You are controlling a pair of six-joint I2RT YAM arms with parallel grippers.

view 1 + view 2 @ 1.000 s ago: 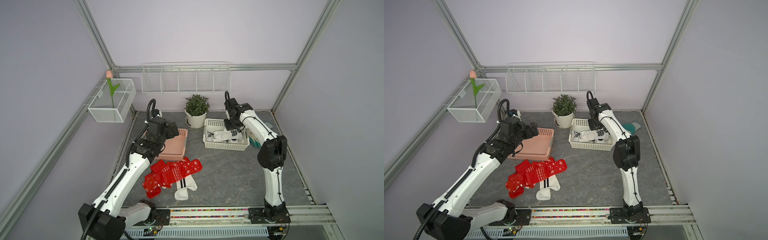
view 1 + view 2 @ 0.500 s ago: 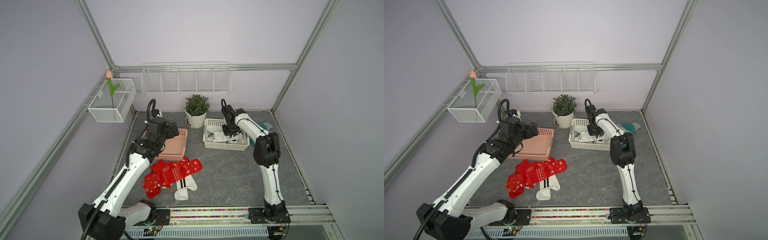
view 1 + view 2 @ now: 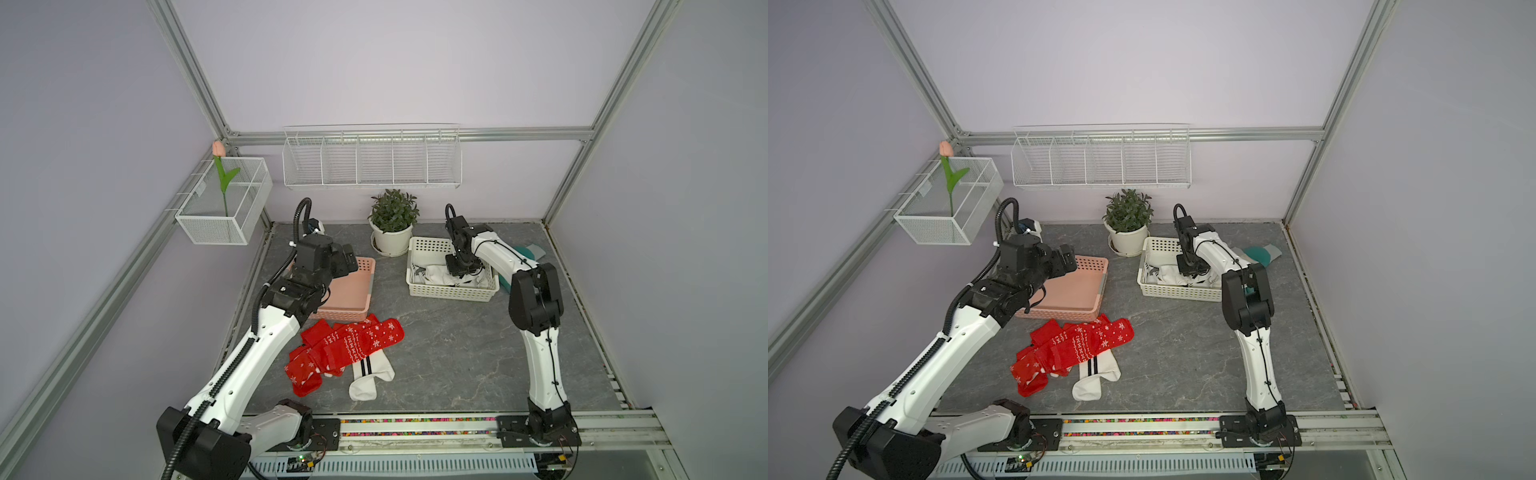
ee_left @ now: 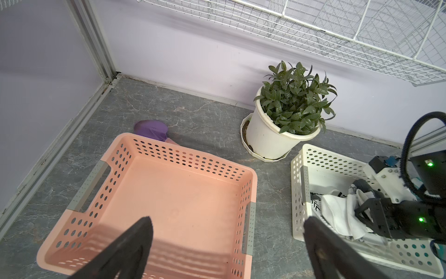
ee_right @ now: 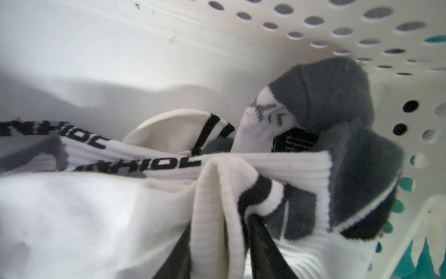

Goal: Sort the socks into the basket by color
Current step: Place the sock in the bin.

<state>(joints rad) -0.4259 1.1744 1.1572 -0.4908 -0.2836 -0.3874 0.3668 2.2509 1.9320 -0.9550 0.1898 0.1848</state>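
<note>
Right gripper (image 5: pixel 220 223) sits inside the white basket (image 3: pixel 451 293) among white-and-grey socks, with a ribbed white sock cuff (image 5: pixel 212 188) between its jaws; this close view does not settle whether the fold is pinched or loose. Left gripper (image 4: pixel 226 219) hangs spread wide and empty above the bare pink basket (image 4: pixel 169 193). Red snowflake socks (image 3: pixel 353 345), partly covering one white striped sock (image 3: pixel 368 376), lie heaped on the table (image 3: pixel 449 353) beside it. Socks are light, limp and compressible, so pinch a raised fold or cuff.

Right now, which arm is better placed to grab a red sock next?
Probably the left: the left pincer, open, hovers over the pink basket, beside the red socks. The right pincer is down in the white basket, farther off.
</note>
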